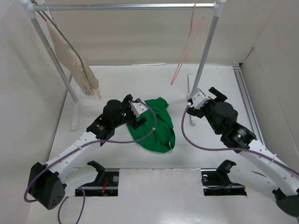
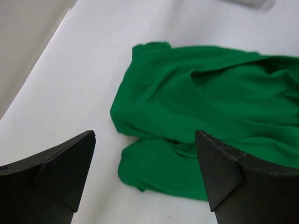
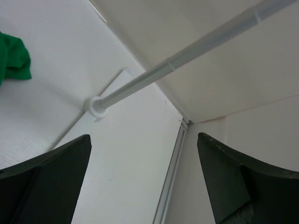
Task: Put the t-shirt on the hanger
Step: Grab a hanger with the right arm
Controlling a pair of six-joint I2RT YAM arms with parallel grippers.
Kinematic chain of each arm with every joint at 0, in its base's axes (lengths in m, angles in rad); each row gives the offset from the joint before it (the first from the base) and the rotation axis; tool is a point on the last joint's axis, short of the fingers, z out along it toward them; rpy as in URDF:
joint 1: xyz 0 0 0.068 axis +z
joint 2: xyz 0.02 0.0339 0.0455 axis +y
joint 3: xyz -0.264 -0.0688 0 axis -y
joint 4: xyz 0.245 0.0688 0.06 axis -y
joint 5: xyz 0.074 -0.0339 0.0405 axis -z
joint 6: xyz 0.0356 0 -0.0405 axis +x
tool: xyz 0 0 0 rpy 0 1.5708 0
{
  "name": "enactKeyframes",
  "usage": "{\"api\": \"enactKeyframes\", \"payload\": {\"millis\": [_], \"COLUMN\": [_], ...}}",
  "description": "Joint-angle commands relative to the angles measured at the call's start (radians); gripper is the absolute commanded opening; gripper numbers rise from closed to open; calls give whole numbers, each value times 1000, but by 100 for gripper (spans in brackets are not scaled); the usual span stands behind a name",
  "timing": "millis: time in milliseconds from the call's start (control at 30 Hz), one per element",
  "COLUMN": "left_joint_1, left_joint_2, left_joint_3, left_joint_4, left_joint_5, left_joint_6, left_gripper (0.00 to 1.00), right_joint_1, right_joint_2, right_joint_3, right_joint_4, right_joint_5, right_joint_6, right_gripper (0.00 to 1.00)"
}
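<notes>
The green t-shirt (image 1: pixel 156 123) lies crumpled on the white table; it fills the left wrist view (image 2: pixel 201 121) and a corner shows in the right wrist view (image 3: pixel 11 60). The pink wire hanger (image 1: pixel 187 46) hangs from the rail at the back right. My left gripper (image 1: pixel 138 113) is open, well above the shirt's left edge, with the cloth ahead of the fingers (image 2: pixel 60 172). My right gripper (image 1: pixel 202 99) is open and empty, right of the shirt, near the rack's right post (image 1: pixel 205 51).
A metal clothes rack (image 1: pixel 126 6) spans the back, its right post foot (image 3: pixel 96 106) near my right gripper. A dark hanger with beige cloth (image 1: pixel 74 63) hangs at the left. White walls enclose the table; a rail (image 1: pixel 245 98) runs along the right edge.
</notes>
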Motion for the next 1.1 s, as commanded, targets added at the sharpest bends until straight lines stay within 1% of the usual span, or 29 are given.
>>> {"api": "enactKeyframes", "payload": {"millis": [0,33,67,100,133,167,233,267,300,333,367,400,433,467,500,533,567,600,633,667,700,733,800,833,900,967,1000,1033,1067], "left_joint_1": [-9,-9,-9,-9,-9,-9,-9,-9,-9,-9,-9,-9,-9,-9,-9,-9,-9,-9,-9,-9,-20,-20,-30,-41,-50,-60,-60,-60,-60], "left_joint_2": [29,29,17,-20,-43,-64,-121,-132,-141,-141,-141,-141,-141,-141,-141,-141,-150,-150,-150,-150,-150,-150,-150,-150,-159,-170,-170,-181,-192], "left_joint_3": [105,105,90,76,56,38,-11,-20,-20,-20,-20,-20,-11,-11,-11,-11,-11,-11,-22,-22,-22,-22,-22,-22,-31,-40,-50,-50,-50], "left_joint_4": [4,27,53,108,134,157,186,187,187,156,139,124,110,99,87,87,87,87,96,96,105,105,105,105,95,95,95,95,95], "left_joint_5": [117,117,117,117,126,126,150,150,150,150,135,135,120,111,100,100,88,78,78,69,69,45,25,2,-23,-43,-52,-52,-52], "left_joint_6": [-29,-46,-60,-69,-69,-69,-69,-69,-69,-78,-78,-93,-103,-112,-112,-112,-112,-112,-112,-121,-133,-133,-144,-144,-144,-144,-144,-144,-144], "left_gripper": [83,83,83,83,83,83,83,83,83,83,83,83,83,83,83,83,83,83,83,83,83,83,83,83,83,83,83,83,83], "right_joint_1": [192,228,258,312,329,338,338,338,338,338,338,338,338,338,338,338,338,338,338,338,338,338,310,294,242,199,175,124,102], "right_joint_2": [89,111,129,155,156,156,113,87,58,15,14,25,84,123,163,201,271,299,324,356,370,385,448,468,517,545,560,589,605], "right_joint_3": [261,308,349,422,457,489,547,547,547,547,561,598,645,755,812,867,953,983,1001,1001,1001,1001,1043,1060,1083,1098,1115,1124,1135], "right_joint_4": [-328,-386,-477,-508,-520,-492,-413,-357,-229,-168,-130,-129,-155,-177,-195,-224,-224,-224,-176,-134,-104,-76,-42,-42,-42,-42,-80,-94,-106], "right_joint_5": [350,444,473,488,497,478,400,293,233,179,130,67,57,57,130,181,212,230,230,243,264,337,371,372,321,249,223,197,180], "right_joint_6": [-6,-6,3,-6,-6,5,8,-13,-14,-59,-76,-77,-77,-33,23,93,205,248,285,311,384,414,454,465,497,554,584,638,655], "right_gripper": [100,100,100,100,100,100,100,100,100,100,98,95,91,88,82,82,83,86,86,86,85,85,83,83,86,86,86,85,85]}}
